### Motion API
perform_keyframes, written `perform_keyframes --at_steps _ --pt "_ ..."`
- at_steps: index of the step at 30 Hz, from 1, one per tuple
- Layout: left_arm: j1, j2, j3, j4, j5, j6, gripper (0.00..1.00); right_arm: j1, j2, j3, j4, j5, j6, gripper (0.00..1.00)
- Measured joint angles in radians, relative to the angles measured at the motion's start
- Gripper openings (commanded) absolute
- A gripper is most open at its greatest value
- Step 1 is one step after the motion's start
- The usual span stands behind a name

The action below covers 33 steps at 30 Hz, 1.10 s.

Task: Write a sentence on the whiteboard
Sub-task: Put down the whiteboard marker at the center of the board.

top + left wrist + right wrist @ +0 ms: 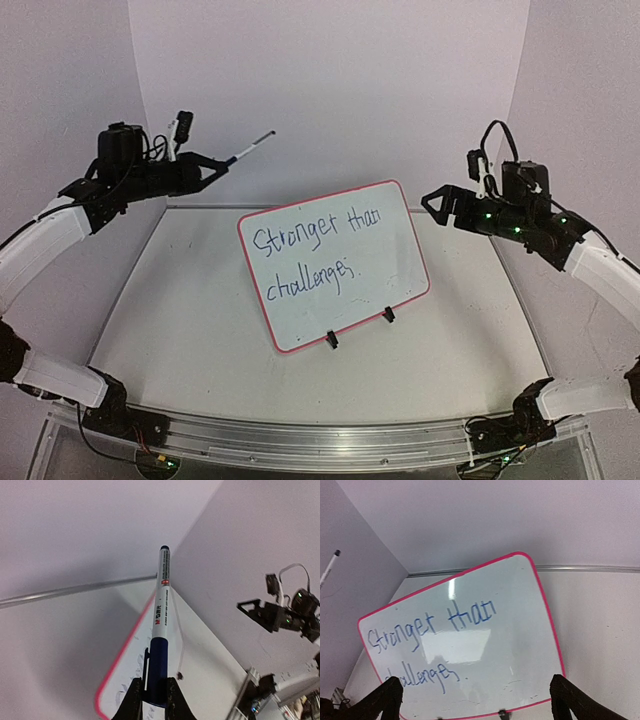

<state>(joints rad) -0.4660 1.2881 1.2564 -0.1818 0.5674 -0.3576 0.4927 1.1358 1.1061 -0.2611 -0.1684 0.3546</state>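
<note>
The whiteboard (390,262) with a red-pink rim stands tilted on two black clip feet at the table's middle. The sentence (305,258), in blue marker, reads "Stronger than challenges." in two lines; it also shows in the right wrist view (427,625). My left gripper (214,167) is raised at the upper left, away from the board, shut on a white marker with a blue cap (159,645) that points up and right (252,147). My right gripper (437,203) is open and empty, raised to the right of the board (520,645), facing it.
White walls enclose the table on the back and both sides. The arm bases sit on a metal rail (320,440) at the near edge. The table surface (170,320) lies around the board.
</note>
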Motion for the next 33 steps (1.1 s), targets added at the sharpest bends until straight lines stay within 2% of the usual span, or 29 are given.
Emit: perform_keyframes --at_steps 1,2,5,8,10,14,19,27,30,33 --pt "0.029 -0.01 0.0 -0.008 -0.017 -0.001 0.0 -0.014 0.003 0.0 -0.007 0.012 -0.005 0.98" --pt "0.108 -0.04 -0.003 -0.024 -0.069 -0.006 0.0 -0.059 0.011 0.0 -0.026 0.043 -0.016 0.98" --pt "0.186 -0.103 -0.025 -0.061 -0.189 -0.014 0.0 -0.127 0.011 -0.005 -0.042 0.082 -0.027 0.98" --pt "0.202 -0.166 -0.085 -0.089 -0.301 -0.037 0.0 -0.176 0.005 -0.024 -0.043 0.124 -0.036 0.98" --pt "0.202 -0.214 -0.187 -0.108 -0.39 -0.07 0.0 -0.211 0.002 -0.053 -0.044 0.177 -0.04 0.98" --pt "0.201 -0.219 -0.338 -0.132 -0.469 -0.117 0.0 -0.245 0.005 -0.095 -0.042 0.256 -0.051 0.98" --pt "0.201 -0.173 -0.514 -0.163 -0.512 -0.159 0.0 -0.254 0.007 -0.152 -0.029 0.334 -0.074 0.98" --pt "0.201 -0.063 -0.594 -0.119 -0.507 -0.188 0.0 -0.254 -0.028 -0.209 -0.01 0.357 -0.083 0.98" --pt "0.201 -0.031 -0.605 -0.1 -0.495 -0.193 0.08 -0.254 -0.037 -0.213 -0.005 0.355 -0.085 0.98" --pt "0.201 0.003 -0.617 -0.072 -0.485 -0.193 0.2 -0.254 -0.04 -0.225 0.008 0.349 -0.089 0.98"
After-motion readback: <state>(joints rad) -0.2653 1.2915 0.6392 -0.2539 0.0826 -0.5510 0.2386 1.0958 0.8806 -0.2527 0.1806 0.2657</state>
